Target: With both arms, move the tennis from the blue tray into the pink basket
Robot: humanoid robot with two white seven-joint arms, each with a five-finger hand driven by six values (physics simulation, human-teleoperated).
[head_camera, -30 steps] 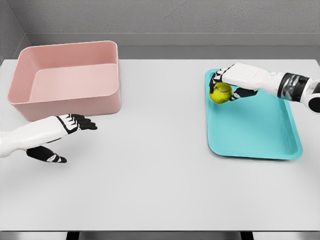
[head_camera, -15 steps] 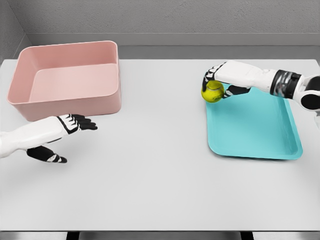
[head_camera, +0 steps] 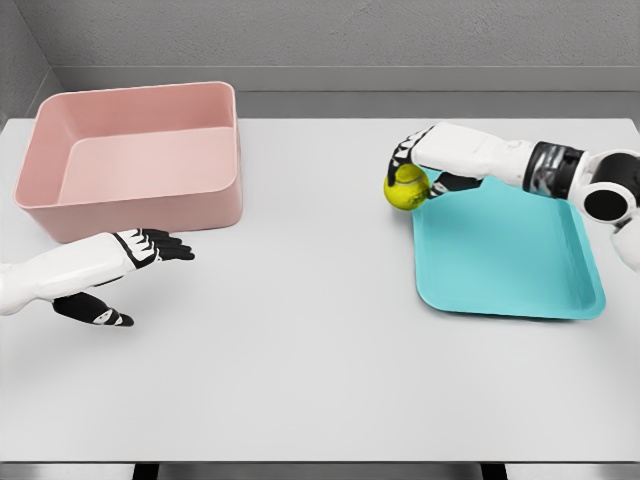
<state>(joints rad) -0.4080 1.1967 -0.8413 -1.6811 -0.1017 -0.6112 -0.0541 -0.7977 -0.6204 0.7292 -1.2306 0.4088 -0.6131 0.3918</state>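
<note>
Tennis ball (head_camera: 405,190) in right hand (head_camera: 418,165)

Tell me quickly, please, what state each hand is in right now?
Left hand: open, fingers extended, holding nothing, near the pink basket.
Right hand: shut on the tennis ball, at the blue tray's left edge.

A broad, flat table (head_camera: 320,370) with a smooth, pale grey-white top fills most of the view and runs from the near edge back to the far one. Behind its far edge stands a grey, rough-textured wall (head_camera: 330,35), with a lighter band along its foot. At the upper left a second grey wall (head_camera: 18,60) meets it in a corner.
</note>
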